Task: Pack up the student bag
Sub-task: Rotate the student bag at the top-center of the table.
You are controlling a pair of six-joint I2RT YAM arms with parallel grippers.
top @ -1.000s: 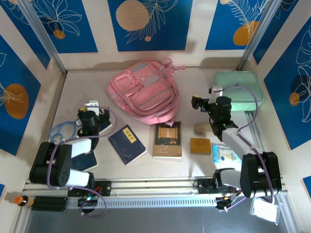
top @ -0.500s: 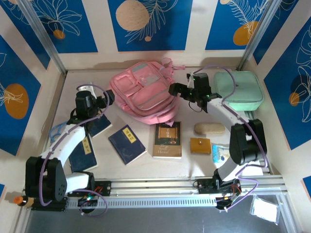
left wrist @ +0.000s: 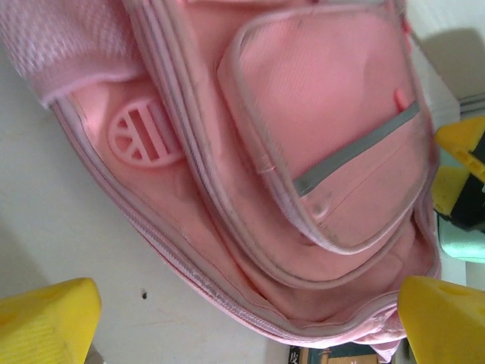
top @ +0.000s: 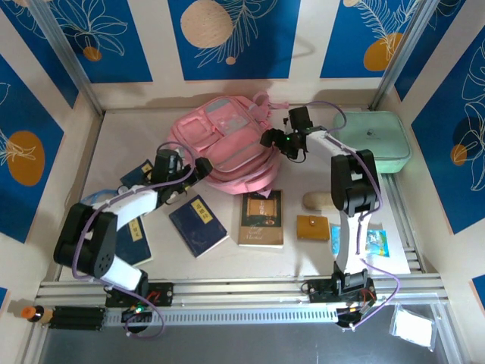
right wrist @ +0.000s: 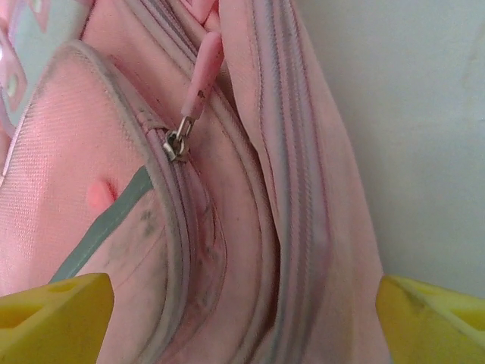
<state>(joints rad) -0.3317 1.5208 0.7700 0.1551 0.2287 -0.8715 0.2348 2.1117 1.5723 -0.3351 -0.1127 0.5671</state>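
Student bag (top: 223, 140): lies flat at back centre of counter (top: 132, 125), front pockets up, zips look shut. Judged: needs opening before loading.
Navy book (top: 198, 225), brown book (top: 261, 218), tan wallet (top: 312, 227): laid out nearer arm bases, apart from bag, apparently awaiting packing.
Left claw (top: 202, 167): released, fingers spread wide, at bag's lower left edge; bag body just ahead.
Right claw (top: 267, 139): released, fingers astride bag's right side, nothing clamped; zipper pull (right wrist: 198, 83) just ahead.
Judged: claws flank bag, one to steady, other to work zip.

White-and-black arms (top: 129, 203), looping lilac cables (top: 326, 103), yellow fingertips (right wrist: 57, 315), green wrist light (top: 289, 139)
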